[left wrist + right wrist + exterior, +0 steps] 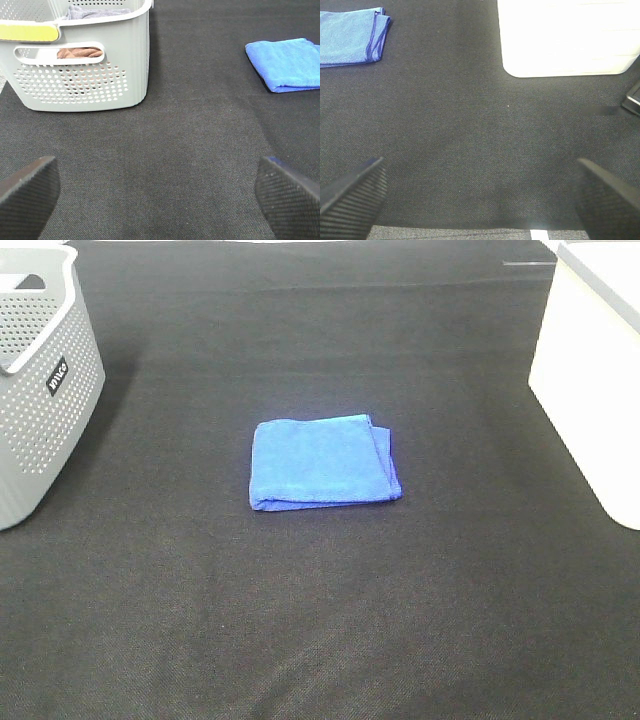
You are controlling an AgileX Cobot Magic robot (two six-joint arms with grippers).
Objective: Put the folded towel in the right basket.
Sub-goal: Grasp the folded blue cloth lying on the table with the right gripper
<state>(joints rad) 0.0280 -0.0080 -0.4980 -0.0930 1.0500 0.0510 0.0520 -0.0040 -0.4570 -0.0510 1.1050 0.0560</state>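
Right end effector [480,200] and left end effector [160,200] are hovering spread wide, empty; the folded towel [322,462] is lying mid-counter [320,640]. Pinching only one layer is risking it unfolding short of the right basket [590,390].

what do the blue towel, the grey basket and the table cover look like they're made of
The blue towel: soft fuzzy cloth, likely microfibre, with a napped matte surface and a darker stitched edge. The grey basket: probably moulded plastic, smooth matte walls with regular rows of small holes. The table cover: looks like dark woven fabric, matte, with a fine weave grain.
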